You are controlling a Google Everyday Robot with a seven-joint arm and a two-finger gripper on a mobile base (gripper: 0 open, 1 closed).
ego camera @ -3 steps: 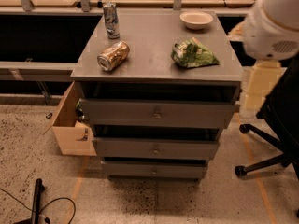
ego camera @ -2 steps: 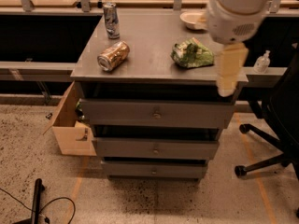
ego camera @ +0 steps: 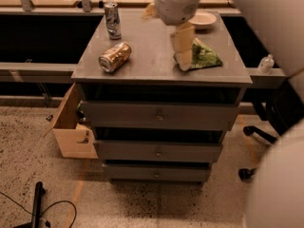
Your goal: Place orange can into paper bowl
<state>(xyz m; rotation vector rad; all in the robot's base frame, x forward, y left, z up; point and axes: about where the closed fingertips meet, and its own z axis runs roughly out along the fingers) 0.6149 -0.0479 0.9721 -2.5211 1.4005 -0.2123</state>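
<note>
Camera view — shiny orange can [ego camera: 114, 57] on its side; gripper [ego camera: 183, 46] above cabinet [ego camera: 147, 42].

A grey cabinet [ego camera: 159, 114] with three drawers stands on a speckled floor [ego camera: 142, 208]; left of the cabinet, an open cardboard box [ego camera: 71, 129]; right of it, a chair's black wheeled base [ego camera: 259, 134]; the gripper [ego camera: 183, 42] hangs over the cabinet's counter [ego camera: 142, 56].

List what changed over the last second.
The gripper swung left from beside the cabinet's right edge to above the cabinet top, now in front of the green bag. Nothing was grasped. The orange can on its side, the paper bowl and the upright silver can stayed put.
</note>
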